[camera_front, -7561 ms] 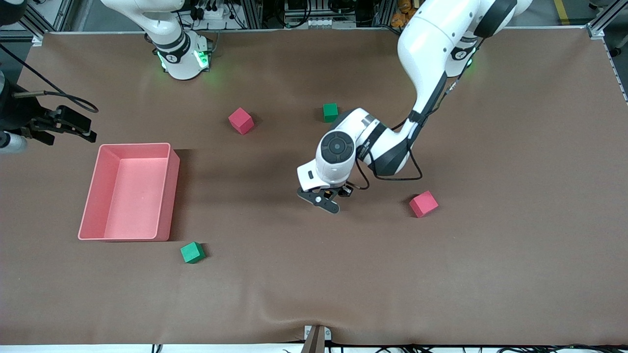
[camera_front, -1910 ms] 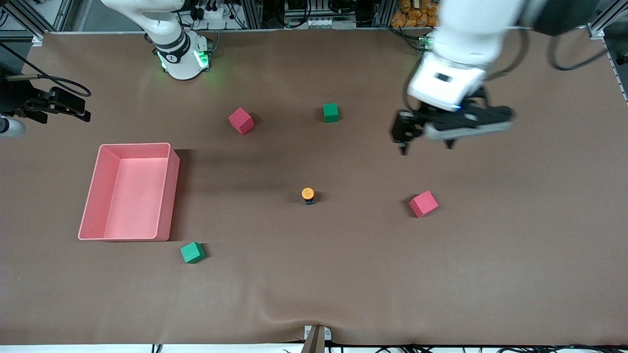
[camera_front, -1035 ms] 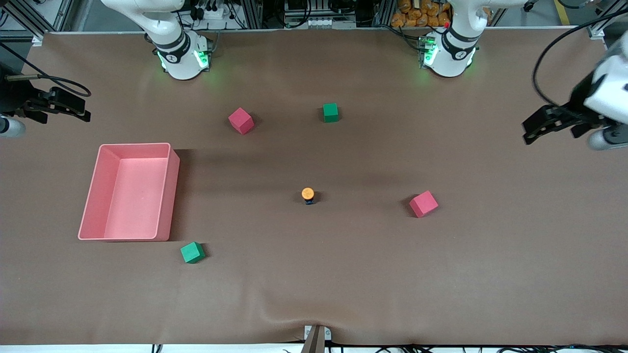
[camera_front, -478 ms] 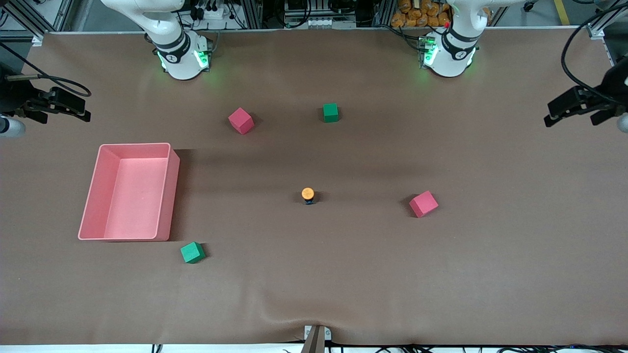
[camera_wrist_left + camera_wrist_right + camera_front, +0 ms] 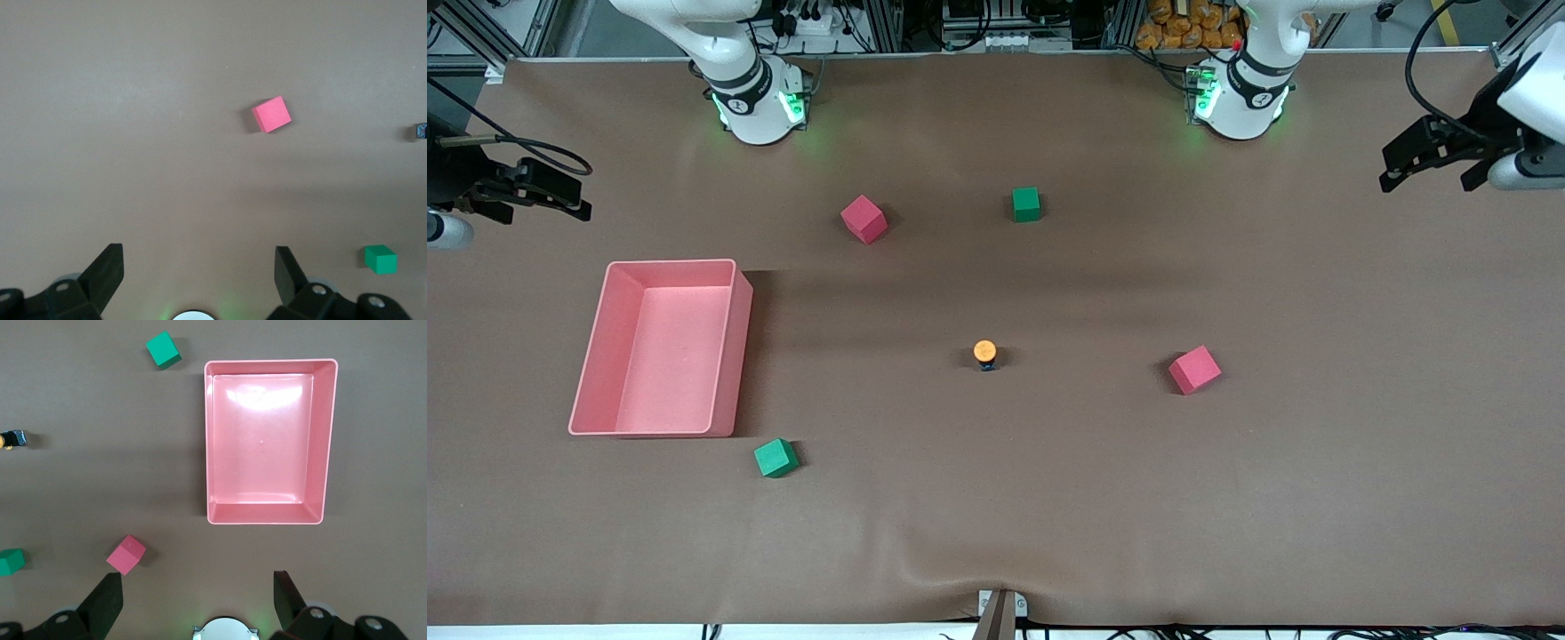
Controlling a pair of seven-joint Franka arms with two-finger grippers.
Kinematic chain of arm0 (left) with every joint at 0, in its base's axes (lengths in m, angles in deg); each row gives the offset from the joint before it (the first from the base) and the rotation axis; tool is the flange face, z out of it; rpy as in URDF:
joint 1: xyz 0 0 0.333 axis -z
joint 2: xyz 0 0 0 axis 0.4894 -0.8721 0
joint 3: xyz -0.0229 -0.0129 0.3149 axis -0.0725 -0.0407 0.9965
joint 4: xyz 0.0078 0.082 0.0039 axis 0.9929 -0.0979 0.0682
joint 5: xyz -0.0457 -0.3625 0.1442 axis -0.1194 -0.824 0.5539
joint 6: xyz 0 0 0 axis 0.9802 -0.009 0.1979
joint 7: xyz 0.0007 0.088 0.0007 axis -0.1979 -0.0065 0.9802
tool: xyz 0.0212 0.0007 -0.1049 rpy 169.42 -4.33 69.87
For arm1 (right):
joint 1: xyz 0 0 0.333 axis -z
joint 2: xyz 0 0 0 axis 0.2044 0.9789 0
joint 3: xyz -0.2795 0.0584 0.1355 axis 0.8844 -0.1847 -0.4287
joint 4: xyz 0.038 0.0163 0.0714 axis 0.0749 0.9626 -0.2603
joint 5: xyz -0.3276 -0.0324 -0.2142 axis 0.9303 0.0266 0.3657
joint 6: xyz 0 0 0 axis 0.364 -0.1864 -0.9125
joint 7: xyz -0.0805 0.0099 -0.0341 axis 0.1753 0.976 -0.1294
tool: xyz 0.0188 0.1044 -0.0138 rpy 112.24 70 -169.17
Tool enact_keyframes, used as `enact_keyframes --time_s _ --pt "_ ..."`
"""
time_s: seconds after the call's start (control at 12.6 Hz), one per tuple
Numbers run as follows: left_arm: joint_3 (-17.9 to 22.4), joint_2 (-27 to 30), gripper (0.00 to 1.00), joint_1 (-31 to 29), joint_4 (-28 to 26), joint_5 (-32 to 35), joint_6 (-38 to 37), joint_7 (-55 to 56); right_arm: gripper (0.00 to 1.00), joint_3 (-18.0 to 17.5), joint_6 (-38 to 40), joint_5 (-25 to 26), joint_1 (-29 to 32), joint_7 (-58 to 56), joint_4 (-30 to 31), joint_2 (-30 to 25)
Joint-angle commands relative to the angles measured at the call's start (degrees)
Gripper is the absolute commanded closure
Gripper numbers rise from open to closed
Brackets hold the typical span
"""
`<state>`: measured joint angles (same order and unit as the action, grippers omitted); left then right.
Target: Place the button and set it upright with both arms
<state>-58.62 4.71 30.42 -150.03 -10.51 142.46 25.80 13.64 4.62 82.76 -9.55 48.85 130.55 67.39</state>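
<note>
Both grippers, left (image 5: 1423,164) and right (image 5: 534,196), hang wide open and empty at the table ends, while the button (image 5: 984,354) stands upright mid-table, so I judge nothing remains.

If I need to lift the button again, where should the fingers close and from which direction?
Grip the button by its short black body just under the orange cap, coming straight down from above. It stands upright, cap up, with nothing right next to it, so there should be room for a finger on each side. Both the left gripper and right gripper are open, parked at the table's ends.
</note>
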Motion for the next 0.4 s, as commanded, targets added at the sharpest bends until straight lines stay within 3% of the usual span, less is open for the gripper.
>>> enact_keyframes --time_s 0.0,0.32 --pt "1.2 1.5 0.00 0.6 -1.4 0.1 0.6 -0.5 0.00 -0.5 0.2 0.8 0.2 0.3 -0.2 -0.2" --pt "2.8 2.6 0.00 1.1 -1.4 0.1 -0.8 -0.4 0.00 -0.6 0.2 0.8 0.3 0.3 -0.2 -0.2"
